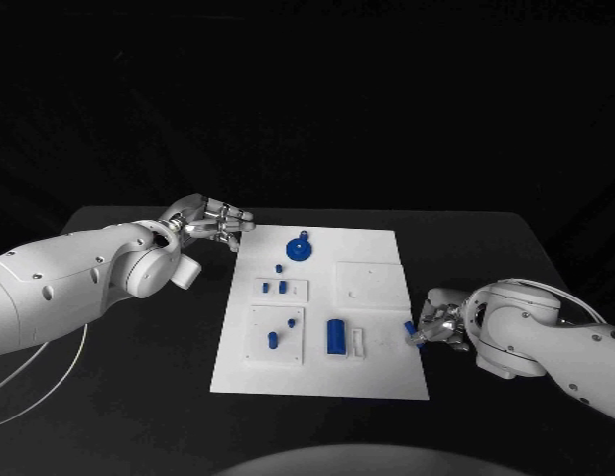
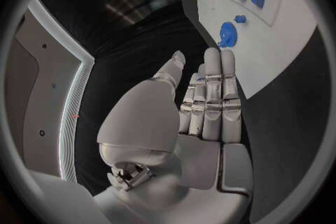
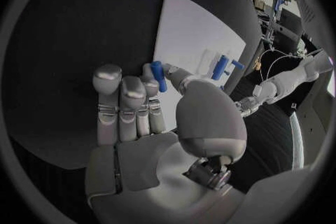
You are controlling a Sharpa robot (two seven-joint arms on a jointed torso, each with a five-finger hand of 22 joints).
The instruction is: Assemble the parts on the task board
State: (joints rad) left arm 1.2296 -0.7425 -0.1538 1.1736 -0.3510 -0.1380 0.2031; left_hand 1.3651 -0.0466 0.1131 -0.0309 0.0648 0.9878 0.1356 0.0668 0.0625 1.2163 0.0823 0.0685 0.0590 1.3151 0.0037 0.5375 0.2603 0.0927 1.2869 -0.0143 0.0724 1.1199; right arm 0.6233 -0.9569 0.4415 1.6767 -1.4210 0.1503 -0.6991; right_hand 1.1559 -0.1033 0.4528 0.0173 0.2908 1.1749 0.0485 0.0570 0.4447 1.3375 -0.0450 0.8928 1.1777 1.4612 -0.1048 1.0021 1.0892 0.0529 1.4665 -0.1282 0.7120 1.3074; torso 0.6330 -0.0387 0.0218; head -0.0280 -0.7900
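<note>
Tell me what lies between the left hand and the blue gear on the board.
Nothing: in the head view only bare black table and the white board's edge separate the open left hand from the blue gear.

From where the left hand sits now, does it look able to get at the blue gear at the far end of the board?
Probably yes. The left hand hovers open off the board's far left corner, and the blue gear lies just beside it with nothing between them. The fingers hold nothing.
</note>
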